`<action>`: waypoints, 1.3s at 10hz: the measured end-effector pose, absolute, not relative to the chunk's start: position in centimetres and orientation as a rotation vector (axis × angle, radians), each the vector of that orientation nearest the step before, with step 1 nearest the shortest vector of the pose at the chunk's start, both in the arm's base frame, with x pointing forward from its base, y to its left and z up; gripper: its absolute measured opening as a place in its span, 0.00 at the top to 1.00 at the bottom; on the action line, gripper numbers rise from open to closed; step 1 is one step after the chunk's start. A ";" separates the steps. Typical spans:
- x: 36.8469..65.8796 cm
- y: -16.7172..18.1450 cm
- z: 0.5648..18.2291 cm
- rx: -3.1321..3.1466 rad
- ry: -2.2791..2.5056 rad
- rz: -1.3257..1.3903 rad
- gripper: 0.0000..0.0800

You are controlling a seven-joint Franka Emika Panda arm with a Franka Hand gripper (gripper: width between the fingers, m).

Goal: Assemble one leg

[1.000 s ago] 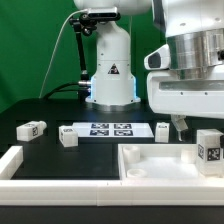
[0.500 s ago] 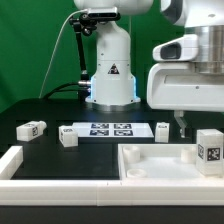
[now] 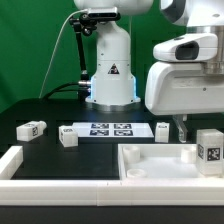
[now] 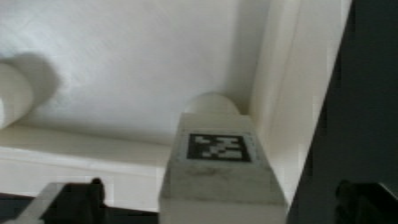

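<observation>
My gripper [image 3: 181, 126] hangs over the right part of the large white square piece [image 3: 150, 158]. In the wrist view a leg [image 4: 222, 165] with a black-and-white tag stands on that white piece, between my two dark fingers [image 4: 71, 203]. The jaws are open, with a gap on each side of the leg. In the exterior view a leg [image 3: 210, 150] stands at the right edge of the square piece, just beside my gripper. Three more legs lie on the black table, at the exterior view's left [image 3: 31, 128], centre-left [image 3: 68, 137] and centre-right [image 3: 162, 129].
The marker board [image 3: 108, 129] lies flat behind the square piece. A white rail [image 3: 10, 160] runs along the front left. The robot base [image 3: 110, 70] stands at the back. A round hole [image 4: 15, 90] shows in the square piece.
The hand has turned and shifted slightly over the right of the square piece, then kept turning. The legs have not moved.
</observation>
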State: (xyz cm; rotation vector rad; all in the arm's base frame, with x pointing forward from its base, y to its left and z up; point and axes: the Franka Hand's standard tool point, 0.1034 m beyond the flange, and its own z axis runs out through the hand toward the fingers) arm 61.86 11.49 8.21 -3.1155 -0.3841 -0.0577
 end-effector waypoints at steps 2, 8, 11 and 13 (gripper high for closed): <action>61.9 11.5 8.2 -3.109 -0.421 -0.058 0.21; 61.8 11.5 8.2 -3.116 -0.294 -0.056 0.64; 61.9 11.7 8.1 -3.076 0.328 -0.074 0.64; 61.9 11.8 8.0 -3.001 0.665 -0.073 0.64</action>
